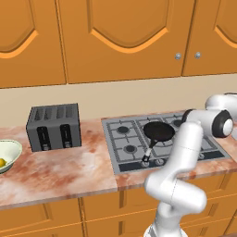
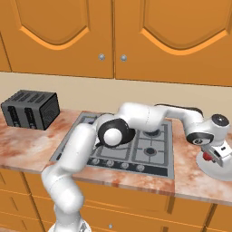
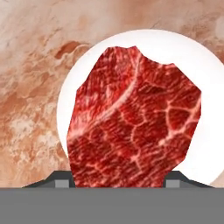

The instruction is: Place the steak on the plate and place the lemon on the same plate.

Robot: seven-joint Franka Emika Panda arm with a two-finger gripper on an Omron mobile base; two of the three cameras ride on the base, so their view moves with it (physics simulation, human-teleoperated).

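In the hand view, the steak (image 3: 135,122) hangs between the two finger tips of the gripper (image 3: 118,183), which stands clenched on the meat — the red slab runs from 6 o'clock up to 12 and covers most of the white plate (image 3: 87,74) beneath it. Whether the meat already touches the plate cannot be told from here.

From the right base view, the white arm reaches across the stove (image 2: 149,149) toward 3 o'clock, where the gripper (image 2: 216,156) hovers over the plate (image 2: 209,170) on the marbled bench (image 2: 27,145), a scrap of red steak (image 2: 208,156) showing at its fingers. The black toaster (image 2: 31,109) sits far off at 9 o'clock.

The left base view shows the black frying pan (image 1: 159,132) standing on a burner near the centre, the toaster (image 1: 54,127) at 9 o'clock, and beyond it at the frame's left edge the pale bowl (image 1: 10,152) with the yellow lemon (image 1: 2,162) inside — well apart from the plate.

The risk from here looks twofold: a release from too high could let the slab land tilted or hang over the rim, and a steak spread across most of the plate leaves little bare room, so the rounded lemon could roll off onto the bench when set down.
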